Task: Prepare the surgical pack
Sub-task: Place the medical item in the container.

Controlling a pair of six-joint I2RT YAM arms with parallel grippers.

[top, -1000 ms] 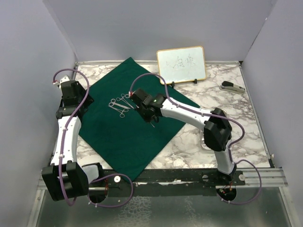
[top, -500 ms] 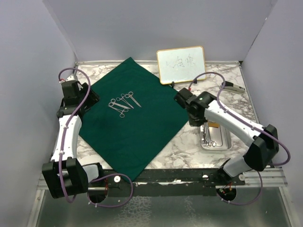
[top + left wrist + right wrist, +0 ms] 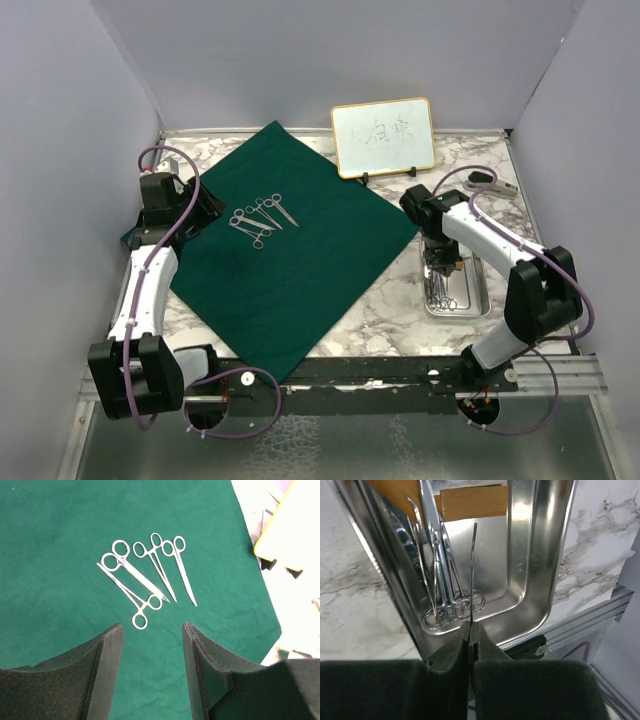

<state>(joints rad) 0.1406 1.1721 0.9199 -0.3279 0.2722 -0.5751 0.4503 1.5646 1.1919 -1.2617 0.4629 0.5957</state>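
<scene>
On a marble table (image 3: 395,305), the left gripper (image 3: 152,626) hovers, jaws released, over a large dark green cloth sheet (image 3: 290,280) bearing four silver scissor-like instruments (image 3: 145,577). The right gripper (image 3: 470,626), jaws clenched on a slim steel instrument (image 3: 473,570), hangs above a small rectangular steel tray (image 3: 542,570).

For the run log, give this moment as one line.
left gripper: open above scissor-like instruments on green cloth | right gripper: shut on thin silver instrument over steel tray
</scene>
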